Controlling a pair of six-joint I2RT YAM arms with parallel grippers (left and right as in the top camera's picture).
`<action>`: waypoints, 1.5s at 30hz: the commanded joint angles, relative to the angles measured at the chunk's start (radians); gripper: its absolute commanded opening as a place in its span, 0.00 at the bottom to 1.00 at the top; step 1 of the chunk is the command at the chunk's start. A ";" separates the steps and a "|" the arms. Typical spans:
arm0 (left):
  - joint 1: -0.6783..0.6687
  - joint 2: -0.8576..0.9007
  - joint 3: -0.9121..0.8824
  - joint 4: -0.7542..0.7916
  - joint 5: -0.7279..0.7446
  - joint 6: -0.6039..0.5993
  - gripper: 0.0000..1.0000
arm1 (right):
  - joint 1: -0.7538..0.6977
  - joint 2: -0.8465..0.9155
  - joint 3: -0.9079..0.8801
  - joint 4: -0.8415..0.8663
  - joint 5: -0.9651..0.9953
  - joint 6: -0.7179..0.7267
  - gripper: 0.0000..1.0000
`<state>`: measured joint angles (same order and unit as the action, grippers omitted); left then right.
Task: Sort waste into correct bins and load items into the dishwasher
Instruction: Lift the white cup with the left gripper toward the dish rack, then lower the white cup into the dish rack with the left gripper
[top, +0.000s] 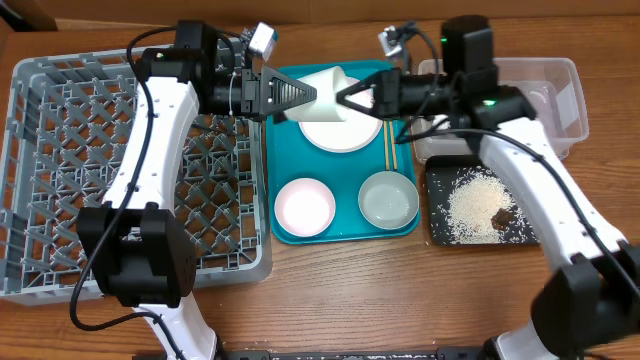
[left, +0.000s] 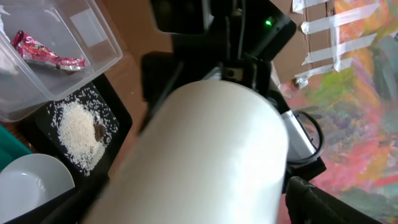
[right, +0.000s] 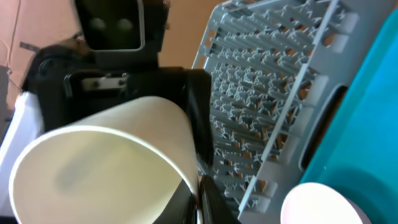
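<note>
The white cup (top: 325, 88) is held over the teal tray (top: 272, 150), pinched at the rim by the right gripper (top: 352, 97). The left gripper (top: 306, 97) is spread around its bottom; a hold cannot be told. Let go too soon, it could be dropped onto the plate (top: 345, 137). A wooden surface (top: 400, 300) is seen below.

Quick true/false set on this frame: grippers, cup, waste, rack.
1. The right gripper pinches the white cup by its rim. True.
2. The left gripper is shut. False: the left gripper is open, its jaws wide on either side of the cup.
3. A plate stands in the grey dish rack. False: the plate lies on the teal tray.
4. Rice grains lie in the black tray. True.
5. The red wrapper lies on the teal tray. False: the red wrapper is in the clear tub.
</note>
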<state>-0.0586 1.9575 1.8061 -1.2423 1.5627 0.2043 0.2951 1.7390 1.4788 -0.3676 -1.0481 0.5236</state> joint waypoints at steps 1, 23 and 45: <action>-0.002 0.016 -0.005 -0.011 0.019 -0.009 0.91 | 0.025 0.044 0.000 0.055 -0.027 0.081 0.04; 0.019 0.014 -0.002 -0.010 -0.001 -0.010 0.59 | 0.031 0.064 0.000 0.093 -0.015 0.102 0.52; 0.101 -0.183 0.347 -0.447 -1.346 -0.377 0.57 | -0.143 0.064 0.000 -0.546 0.407 -0.185 0.79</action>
<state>0.0856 1.8107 2.1830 -1.6867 0.4080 -0.0425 0.1509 1.8004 1.4773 -0.9005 -0.7422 0.3878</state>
